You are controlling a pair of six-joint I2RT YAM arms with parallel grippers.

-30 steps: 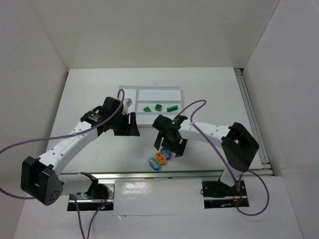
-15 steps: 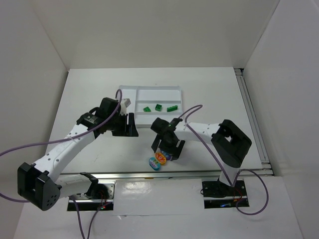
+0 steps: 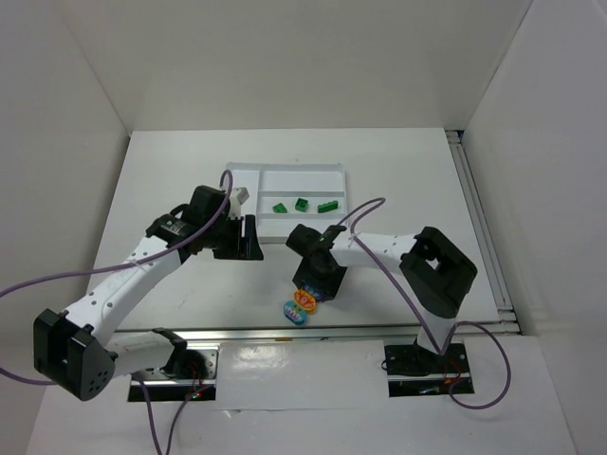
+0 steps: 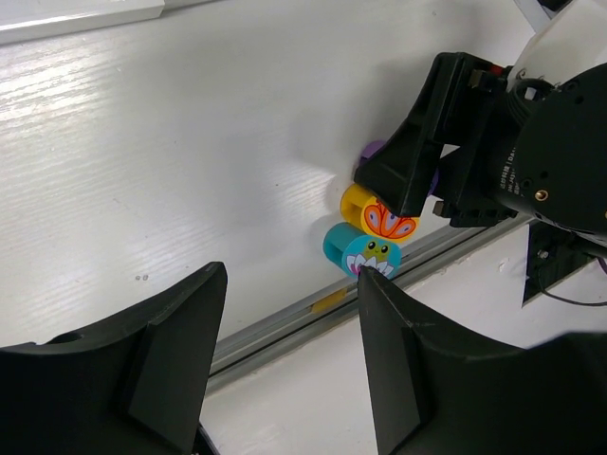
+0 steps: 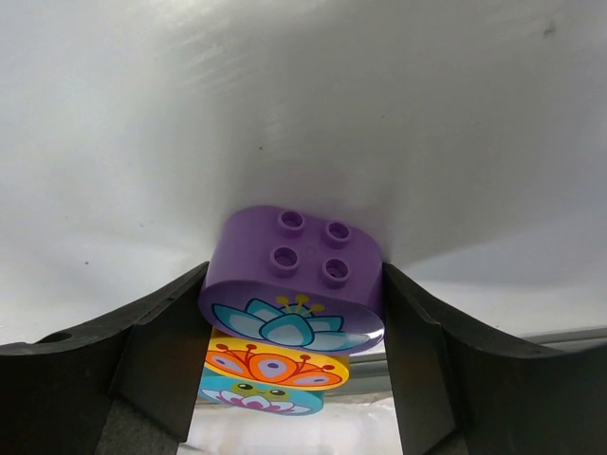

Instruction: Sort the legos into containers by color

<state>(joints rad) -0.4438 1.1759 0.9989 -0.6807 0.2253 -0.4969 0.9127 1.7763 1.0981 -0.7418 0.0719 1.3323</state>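
Your right gripper (image 5: 294, 284) is clenched on the purple brick (image 5: 294, 261) near the table's front edge, tight against the orange brick (image 5: 275, 362) and teal brick (image 5: 261, 396) -- lift crookedly and they could drag along; your left gripper (image 4: 289, 313) gapes empty.

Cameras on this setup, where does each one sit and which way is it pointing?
Top external: above and behind the bases, looking down on the table; left arm, right arm and white tray show.
Left wrist: on the left arm, facing the table's near edge; its open left pincer frames that edge, the right arm off to the upper right.
Right wrist: on the right arm, aimed down at the table; its right pincer grips the purple brick.
Shared: both wrist views show the purple brick, orange brick and teal brick in a row.
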